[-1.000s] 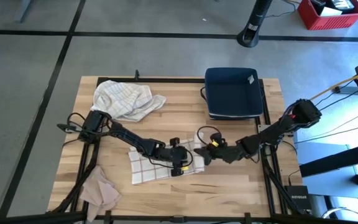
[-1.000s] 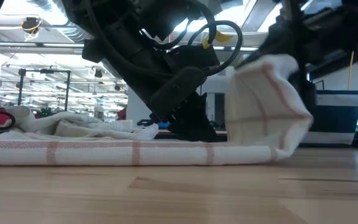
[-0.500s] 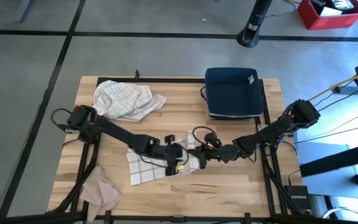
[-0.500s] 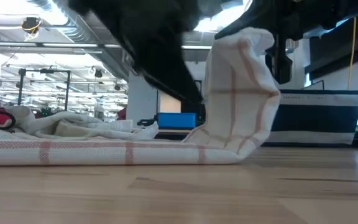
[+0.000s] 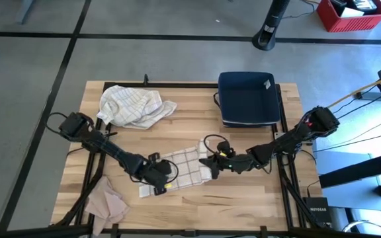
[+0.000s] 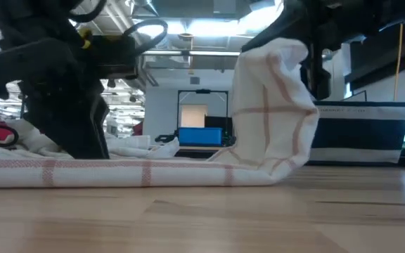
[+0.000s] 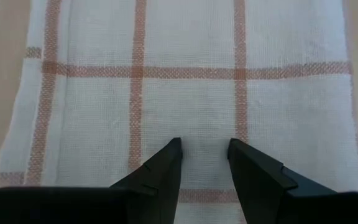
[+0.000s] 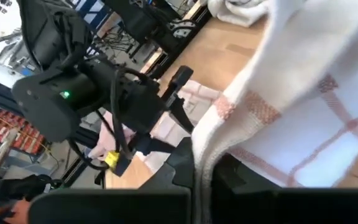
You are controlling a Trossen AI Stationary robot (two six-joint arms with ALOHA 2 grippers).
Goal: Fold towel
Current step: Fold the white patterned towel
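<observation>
A white towel with thin orange-red check lines point(image 5: 180, 166) lies on the wooden table's near middle. Its left part lies flat point(image 6: 118, 172). Its right end point(image 6: 273, 105) stands up off the table and curls over. My left gripper point(image 5: 156, 184) is open, fingers pointing down onto the towel's flat left part point(image 7: 191, 81). My right gripper point(image 5: 210, 165) is shut on the raised right end. My left gripper comes from above, and its open fingertips point(image 7: 173, 152) stand on the towel's flat left part point(image 7: 204, 127), which lies on the table. My right gripper pinches the towel's right end at its edge point(image 8: 199, 155) between its two fingers, coming from the table's right. That end is lifted clear and arches over, while the rest lies on the table.
A second, crumpled checked towel point(image 5: 134, 104) lies at the far left. A dark blue bin point(image 5: 248, 99) stands at the far right. A beige cloth point(image 5: 104, 201) lies at the near left corner. Bare wood shows along the table's near edge.
My left gripper has moved from the towel's right part toward the table's left, staying low and open on the flat left part. My right gripper has carried the towel's right end a little leftward; that end now stands taller and curls over, while the left part stays flat.
</observation>
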